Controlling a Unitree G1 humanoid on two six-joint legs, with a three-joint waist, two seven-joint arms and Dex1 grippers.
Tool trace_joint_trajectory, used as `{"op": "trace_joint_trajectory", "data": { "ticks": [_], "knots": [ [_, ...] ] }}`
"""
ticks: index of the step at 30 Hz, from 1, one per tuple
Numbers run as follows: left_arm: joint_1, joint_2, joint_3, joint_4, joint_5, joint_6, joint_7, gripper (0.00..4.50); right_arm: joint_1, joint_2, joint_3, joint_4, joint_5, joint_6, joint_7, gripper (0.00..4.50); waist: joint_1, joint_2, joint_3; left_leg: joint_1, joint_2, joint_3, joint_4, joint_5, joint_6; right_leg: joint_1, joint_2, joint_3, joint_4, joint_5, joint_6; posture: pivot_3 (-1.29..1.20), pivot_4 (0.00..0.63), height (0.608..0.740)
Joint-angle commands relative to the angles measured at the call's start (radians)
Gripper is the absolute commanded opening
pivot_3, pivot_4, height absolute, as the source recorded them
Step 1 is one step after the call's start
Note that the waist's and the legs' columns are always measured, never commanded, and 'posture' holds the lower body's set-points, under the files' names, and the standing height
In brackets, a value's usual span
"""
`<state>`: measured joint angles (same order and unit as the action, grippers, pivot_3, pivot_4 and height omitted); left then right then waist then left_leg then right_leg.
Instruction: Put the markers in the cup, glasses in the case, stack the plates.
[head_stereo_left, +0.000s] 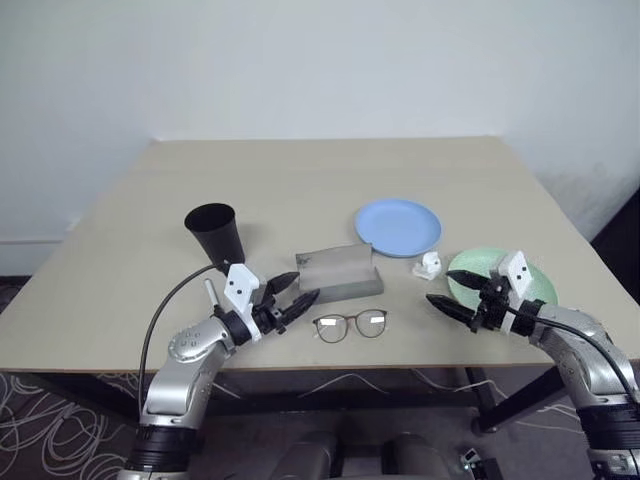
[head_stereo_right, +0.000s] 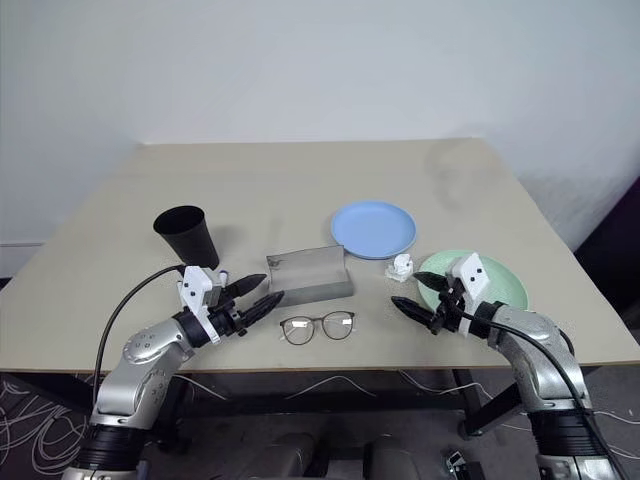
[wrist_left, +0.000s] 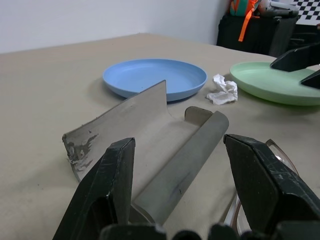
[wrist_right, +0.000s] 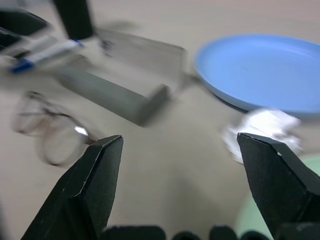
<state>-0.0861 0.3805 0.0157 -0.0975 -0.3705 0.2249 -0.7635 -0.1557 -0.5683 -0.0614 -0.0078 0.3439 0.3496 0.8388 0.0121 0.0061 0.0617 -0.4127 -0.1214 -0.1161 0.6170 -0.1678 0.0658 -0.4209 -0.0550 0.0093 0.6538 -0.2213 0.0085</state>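
The black cup (head_stereo_left: 215, 232) stands upright at the table's left. The grey case (head_stereo_left: 338, 270) lies open in the middle, its lid raised. Nearer the table's front edge, the glasses (head_stereo_left: 350, 324) lie folded on the table. A white marker with a blue end (wrist_right: 45, 54) lies near the cup, beside my left arm. The light blue plate (head_stereo_left: 398, 226) and the mint green plate (head_stereo_left: 500, 278) sit apart on the right. My left gripper (head_stereo_left: 308, 285) is open and empty, pointing at the case. My right gripper (head_stereo_left: 440, 285) is open and empty, over the green plate's left edge.
A crumpled white paper wad (head_stereo_left: 428, 266) lies between the two plates, just behind my right gripper. The table's front edge (head_stereo_left: 330, 362) runs just below the glasses. A black cable (head_stereo_left: 160, 310) loops from my left arm.
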Motion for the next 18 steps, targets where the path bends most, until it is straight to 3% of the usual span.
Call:
{"op": "trace_joint_trajectory", "data": {
  "ticks": [1,9,18],
  "knots": [
    [-0.035,0.012,-0.006,-0.017,-0.010,-0.004,-0.023,2.95,-0.040,0.006,-0.024,-0.008,-0.043,-0.016,-0.087,3.98,0.000,0.000,0.000,0.000,0.000,0.000,0.000,0.000,0.000,0.000,0.000,0.000,0.000,0.000,0.000,0.00,0.000,0.736],
    [-0.082,-0.012,-0.026,0.038,0.002,-0.020,-0.037,2.95,-0.015,0.039,0.025,-0.144,-0.142,0.143,-0.305,3.98,0.000,0.000,0.000,0.000,0.000,0.000,-0.001,0.000,0.000,-0.001,0.001,0.001,0.000,0.000,0.000,0.00,0.000,0.736],
    [-0.108,-0.032,-0.048,0.077,0.009,-0.040,-0.049,2.95,0.048,0.070,0.101,-0.307,-0.242,0.266,-0.426,3.98,0.001,0.000,0.000,0.000,0.000,0.000,0.000,0.000,0.000,-0.002,0.001,0.001,0.001,0.000,0.000,0.00,0.000,0.736]
  ]
}}
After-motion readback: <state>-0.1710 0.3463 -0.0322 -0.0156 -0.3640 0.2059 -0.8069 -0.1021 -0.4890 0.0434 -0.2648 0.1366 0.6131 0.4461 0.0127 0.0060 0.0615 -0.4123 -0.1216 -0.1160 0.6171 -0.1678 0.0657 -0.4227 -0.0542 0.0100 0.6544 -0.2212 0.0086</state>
